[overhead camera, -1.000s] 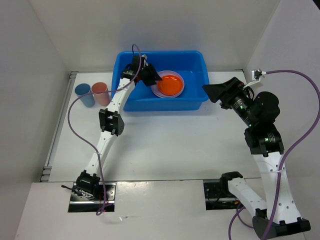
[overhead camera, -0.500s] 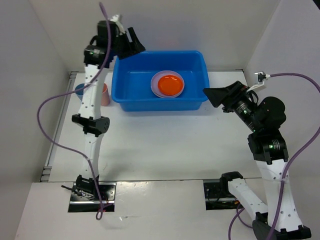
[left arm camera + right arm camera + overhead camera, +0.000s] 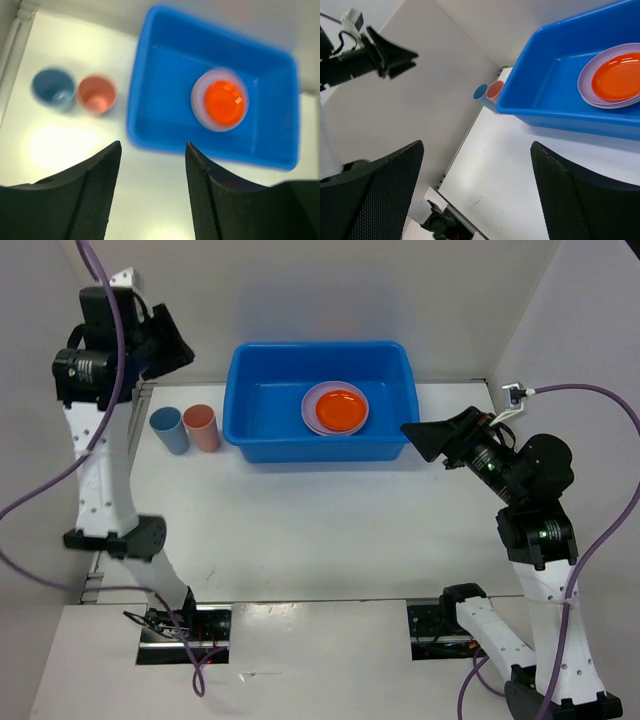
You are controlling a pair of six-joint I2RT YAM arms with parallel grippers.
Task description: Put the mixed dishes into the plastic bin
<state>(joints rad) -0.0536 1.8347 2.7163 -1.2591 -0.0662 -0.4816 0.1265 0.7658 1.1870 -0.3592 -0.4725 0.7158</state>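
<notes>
The blue bin stands at the back of the table. In it a small orange plate lies on a lavender plate. Yellow and pink plates do not show. A blue cup and a salmon-pink cup stand upright side by side on the table left of the bin. My left gripper is open and empty, raised high above the far left, over the cups. Its view shows the cups and the bin far below. My right gripper is open and empty beside the bin's right front corner.
White walls close in the table on the left, back and right. The left wall rises close by the raised left arm. The right wrist view shows the bin, both cups and the left gripper against that wall.
My left gripper has risen out of the bin and swung far to the left and up, empty. The orange plate stays on the lavender plate. The right gripper has barely shifted.
</notes>
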